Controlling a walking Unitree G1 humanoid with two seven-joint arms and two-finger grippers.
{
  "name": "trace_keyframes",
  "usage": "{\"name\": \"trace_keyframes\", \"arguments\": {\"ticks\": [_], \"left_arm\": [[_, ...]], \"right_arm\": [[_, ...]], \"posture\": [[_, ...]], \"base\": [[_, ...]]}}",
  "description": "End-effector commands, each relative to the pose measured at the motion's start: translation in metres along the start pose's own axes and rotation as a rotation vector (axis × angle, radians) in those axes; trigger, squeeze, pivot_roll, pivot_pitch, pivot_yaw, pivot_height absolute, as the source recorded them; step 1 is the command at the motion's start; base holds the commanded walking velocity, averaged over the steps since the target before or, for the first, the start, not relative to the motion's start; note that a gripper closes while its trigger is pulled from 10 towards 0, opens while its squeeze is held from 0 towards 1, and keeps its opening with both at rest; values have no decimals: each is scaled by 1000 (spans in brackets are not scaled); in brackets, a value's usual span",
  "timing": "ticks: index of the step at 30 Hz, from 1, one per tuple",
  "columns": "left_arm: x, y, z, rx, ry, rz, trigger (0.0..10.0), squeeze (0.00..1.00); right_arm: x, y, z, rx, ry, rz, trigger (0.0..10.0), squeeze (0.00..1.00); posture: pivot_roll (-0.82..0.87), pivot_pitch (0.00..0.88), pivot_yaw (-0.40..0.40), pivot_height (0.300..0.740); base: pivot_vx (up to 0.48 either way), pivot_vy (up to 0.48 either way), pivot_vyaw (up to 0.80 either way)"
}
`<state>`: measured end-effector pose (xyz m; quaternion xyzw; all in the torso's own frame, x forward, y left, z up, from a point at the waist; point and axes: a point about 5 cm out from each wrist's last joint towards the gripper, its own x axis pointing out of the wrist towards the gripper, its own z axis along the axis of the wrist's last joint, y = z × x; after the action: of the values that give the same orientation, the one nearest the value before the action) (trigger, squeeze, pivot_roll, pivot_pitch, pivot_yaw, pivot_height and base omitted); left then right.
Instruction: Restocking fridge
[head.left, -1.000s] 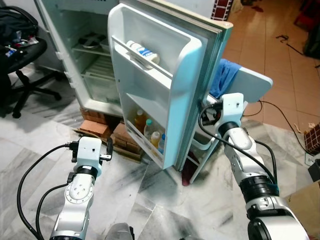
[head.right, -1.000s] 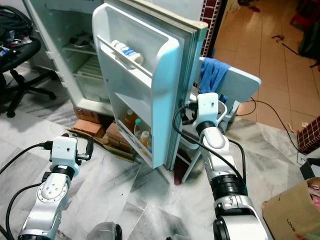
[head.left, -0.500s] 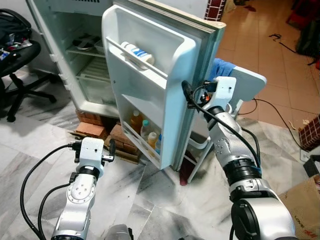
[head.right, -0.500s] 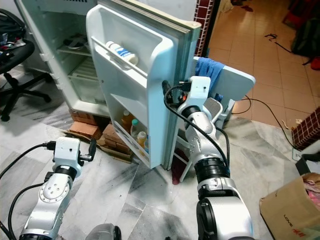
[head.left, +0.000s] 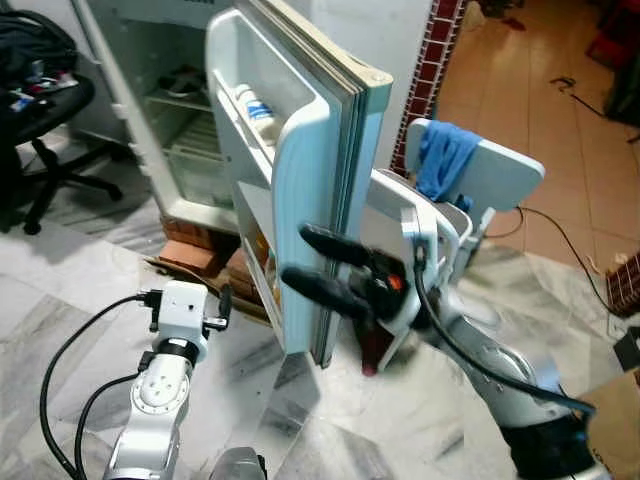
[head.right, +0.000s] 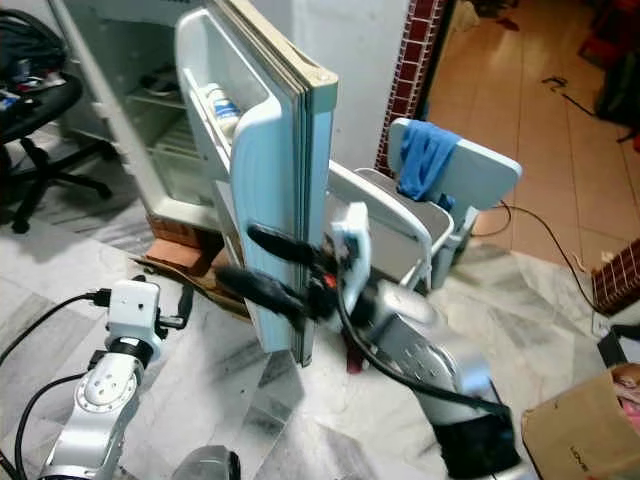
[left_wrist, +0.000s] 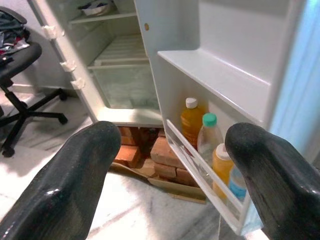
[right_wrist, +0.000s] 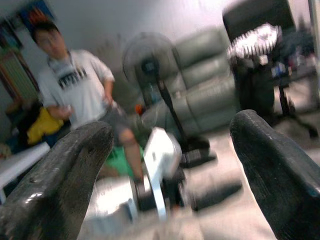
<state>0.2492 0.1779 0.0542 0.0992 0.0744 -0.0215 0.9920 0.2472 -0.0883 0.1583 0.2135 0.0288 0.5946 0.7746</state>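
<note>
The fridge (head.left: 170, 100) stands open, and its door (head.left: 300, 190) shows almost edge-on. A white bottle (head.left: 258, 105) lies in the door's upper shelf. In the lower door shelf stand an orange bottle (left_wrist: 192, 122), a green-capped bottle (left_wrist: 209, 136) and another orange bottle (left_wrist: 222, 165). My right gripper (head.left: 298, 256) is open and empty, level across the door's free edge and pointing left. My left gripper (left_wrist: 172, 132) is open and empty too, low over the floor and facing the lower door shelf.
A white plastic chair (head.left: 480, 175) with a blue cloth (head.left: 445, 160) stands right behind the door. Bricks (head.left: 190, 255) prop up the fridge. An office chair (head.left: 40, 120) is at far left, a cardboard box (head.right: 590, 420) at bottom right. A person (right_wrist: 75, 85) stands off to my left.
My right arm has swung from the door's outer side round to its free edge, fingers now pointing left. The door has turned left toward the fridge body. The left arm has stayed put.
</note>
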Motion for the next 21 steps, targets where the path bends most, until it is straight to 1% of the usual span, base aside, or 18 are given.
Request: {"name": "trace_keyframes", "arguments": {"ticks": [1, 2, 3, 4, 5, 6, 8, 9, 10, 11, 12, 13, 15, 16, 18, 19, 20, 21], "left_arm": [[-2, 0, -2, 11, 13, -13, 10000, 0], [-3, -1, -3, 12, 20, -21, 10000, 0], [-3, -1, -3, 12, 20, -21, 10000, 0], [-6, -3, -10, 20, 64, -49, 10000, 0], [-6, -3, -10, 20, 64, -49, 10000, 0], [-8, -4, -16, 24, 100, -62, 10000, 0], [-10, -3, -18, 34, 113, -65, 10000, 0], [-11, -3, -18, 33, 116, -67, 10000, 0], [-11, -3, -19, 33, 119, -70, 10000, 0], [-10, -3, -19, 32, 120, -72, 10000, 0], [-9, -3, -19, 35, 121, -72, 10000, 0], [-9, -3, -19, 35, 122, -72, 10000, 0], [-8, -4, -18, 38, 122, -75, 10000, 0], [-8, -4, -18, 41, 126, -79, 10000, 0], [-7, -5, -18, 41, 127, -81, 10000, 0], [-7, -5, -18, 41, 127, -83, 10000, 0], [-7, -5, -17, 40, 125, -86, 10000, 0], [-7, -5, -17, 40, 124, -87, 10000, 0]], "right_arm": [[-5, 3, 0, -27, 48, 28, 10000, 0], [-14, -1, -12, -39, 146, 4, 10000, 0], [-14, -1, -12, -39, 146, 4, 10000, 0], [-29, -18, -34, -108, 344, -101, 10000, 0], [-29, -18, -34, -108, 344, -101, 10000, 0], [-35, -33, -43, -170, 441, -193, 10000, 0], [-36, -59, -43, -298, 509, -375, 10000, 0], [-36, -74, -39, -350, 529, -490, 10000, 0], [-35, -85, -34, -385, 532, -573, 10000, 0], [-35, -90, -30, -398, 529, -617, 10000, 0], [-29, -103, -16, -441, 479, -727, 10000, 0], [-27, -106, -11, -455, 465, -758, 10000, 0], [-15, -111, 2, -490, 405, -801, 10000, 0], [-2, -113, 12, -499, 341, -807, 10000, 0], [5, -114, 15, -502, 317, -799, 10000, 0], [15, -110, 17, -459, 258, -755, 10000, 0], [34, -98, 20, -367, 159, -627, 10000, 0], [42, -91, 21, -329, 122, -560, 10000, 0]], "posture": [[112, 47, -35, 740], [113, 46, -34, 740], [113, 46, -34, 740], [115, 45, -32, 740], [115, 45, -32, 740], [115, 45, -31, 740], [122, 44, -33, 740], [125, 43, -32, 740], [129, 42, -34, 740], [131, 42, -35, 740], [134, 40, -34, 740], [138, 38, -36, 740], [141, 34, -38, 740], [145, 31, -40, 740], [146, 30, -41, 740], [149, 29, -43, 740], [150, 27, -44, 740], [150, 27, -44, 740]], "base": [[0, 0, 0], [0, 0, 0], [0, 0, 0], [0, 0, 0], [0, 0, 0], [0, 0, 0], [0, 0, 0], [0, 0, 0], [0, 0, 0], [0, 0, 0], [0, 0, 0], [0, 0, 0], [0, 0, 0], [0, 0, 0], [0, 0, 0], [0, 0, 0], [0, 0, 0], [0, 0, 0]]}}
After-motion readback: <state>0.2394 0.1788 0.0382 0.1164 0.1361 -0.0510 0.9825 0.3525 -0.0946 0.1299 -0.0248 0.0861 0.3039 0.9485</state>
